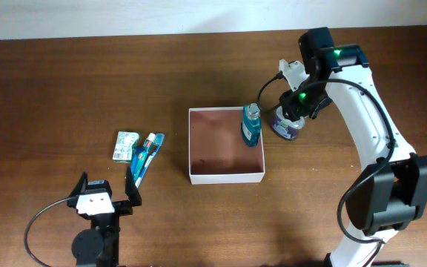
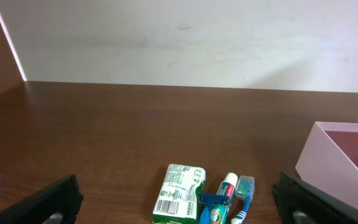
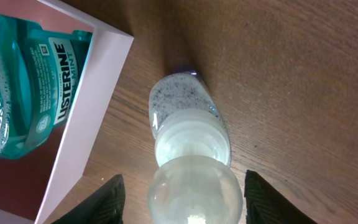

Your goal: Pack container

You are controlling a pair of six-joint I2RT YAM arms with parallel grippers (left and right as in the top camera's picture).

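Note:
The container (image 1: 226, 144), a square white-walled box with a reddish-brown floor, sits mid-table. A teal mouthwash bottle (image 1: 251, 124) stands in its far right corner and shows in the right wrist view (image 3: 23, 87). Just outside the right wall (image 3: 86, 118) stands a clear bottle (image 3: 188, 134) with a purple base and a round white cap. My right gripper (image 3: 182, 199) is over it, open, with one finger on each side of the cap and a gap on both sides. My left gripper (image 1: 107, 191) is wide open at the front left, holding nothing.
A green soap box (image 1: 126, 145) lies left of the container, beside a toothpaste tube, razor and toothbrush (image 1: 147, 154). In the left wrist view these lie just ahead of the fingers (image 2: 55, 202), with the container's corner (image 2: 337, 155) at the right.

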